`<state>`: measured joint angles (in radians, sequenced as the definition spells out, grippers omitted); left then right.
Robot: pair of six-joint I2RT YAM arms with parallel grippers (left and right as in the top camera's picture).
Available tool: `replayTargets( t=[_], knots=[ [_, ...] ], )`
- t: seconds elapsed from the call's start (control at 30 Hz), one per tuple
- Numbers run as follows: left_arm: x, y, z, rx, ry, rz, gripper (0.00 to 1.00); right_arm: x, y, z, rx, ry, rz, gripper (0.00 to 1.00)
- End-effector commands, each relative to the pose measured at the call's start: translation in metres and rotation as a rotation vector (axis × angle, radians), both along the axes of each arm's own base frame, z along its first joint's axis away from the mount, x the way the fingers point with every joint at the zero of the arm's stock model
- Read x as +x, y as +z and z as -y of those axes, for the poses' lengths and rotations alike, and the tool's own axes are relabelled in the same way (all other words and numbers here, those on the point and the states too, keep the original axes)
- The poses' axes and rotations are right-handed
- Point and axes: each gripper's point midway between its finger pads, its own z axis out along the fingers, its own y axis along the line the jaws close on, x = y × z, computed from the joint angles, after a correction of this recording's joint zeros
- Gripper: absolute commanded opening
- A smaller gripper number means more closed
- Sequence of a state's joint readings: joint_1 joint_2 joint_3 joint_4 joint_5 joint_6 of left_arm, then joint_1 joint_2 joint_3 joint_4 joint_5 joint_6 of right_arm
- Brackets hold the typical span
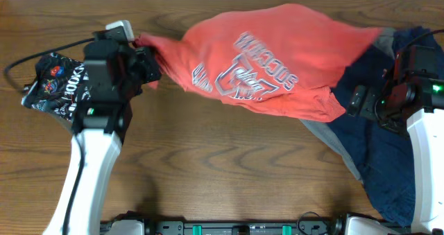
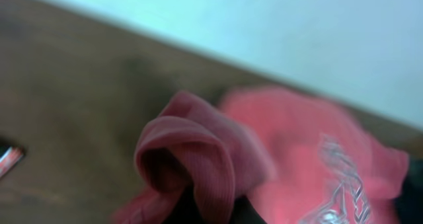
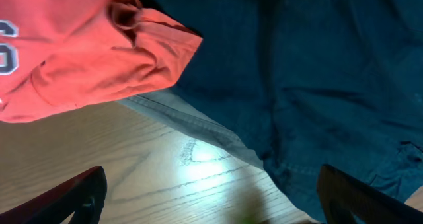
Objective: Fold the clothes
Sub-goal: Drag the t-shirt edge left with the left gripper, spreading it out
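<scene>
Across the upper middle of the table [image 1: 208,172] stretches the coral-red T-shirt [image 1: 277,55], pulled out sideways with its navy-and-white chest print facing up and reading reversed from overhead. Its left end is gathered into a narrow bunch that runs into the left gripper [image 1: 150,62], which is clamped on that fold; the left wrist view, though blurred, shows the red cloth puckered and rolled right at the fingers. The shirt's right end lies over the navy garment [image 1: 378,159], which is spread over the table's right side and reaches toward the near edge. A strip of the grey garment [image 1: 325,134] shows between the red hem and the navy cloth, lying flat on the wood. The right gripper [image 1: 359,100] hangs above the navy cloth beside the red shirt's lower right corner; in its wrist view the two fingers stand wide apart with nothing between them. At the far left a black patterned cloth [image 1: 52,82] lies partly under the left arm.
</scene>
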<state>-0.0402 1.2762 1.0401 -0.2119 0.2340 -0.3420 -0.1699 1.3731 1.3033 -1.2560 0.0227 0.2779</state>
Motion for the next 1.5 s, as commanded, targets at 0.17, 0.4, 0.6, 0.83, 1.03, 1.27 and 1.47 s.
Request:
replayTargets(
  t=[0.17, 0.4, 0.6, 0.83, 1.03, 1.27, 1.47],
  knots=[
    [0.041, -0.067, -0.016, 0.123, 0.002, -0.065, 0.06, -0.006, 0.005, 0.004, -0.019, 0.009, -0.008, 0.99],
    [0.042, -0.004, -0.014, 0.105, 0.011, 0.122, 0.06, -0.005, 0.005, 0.005, -0.028, 0.010, -0.006, 0.99],
    [0.065, 0.036, -0.052, 0.185, 0.226, 0.307, 0.06, -0.005, 0.005, 0.005, -0.028, 0.010, -0.003, 0.99],
    [0.100, -0.047, -0.084, 0.204, 0.288, 0.115, 0.60, -0.005, 0.005, 0.005, -0.027, 0.011, -0.007, 0.99],
    [0.078, -0.099, -0.037, 0.056, 0.048, -0.126, 0.98, -0.006, 0.005, 0.005, -0.027, 0.011, -0.009, 0.99],
    [0.009, -0.127, 0.089, -0.212, -0.265, -0.426, 0.98, -0.005, 0.005, 0.005, -0.027, 0.011, -0.006, 0.99],
    [-0.037, -0.157, 0.179, -0.247, -0.358, -0.592, 0.98, -0.005, 0.005, 0.005, -0.027, 0.011, -0.007, 0.99]
  ],
)
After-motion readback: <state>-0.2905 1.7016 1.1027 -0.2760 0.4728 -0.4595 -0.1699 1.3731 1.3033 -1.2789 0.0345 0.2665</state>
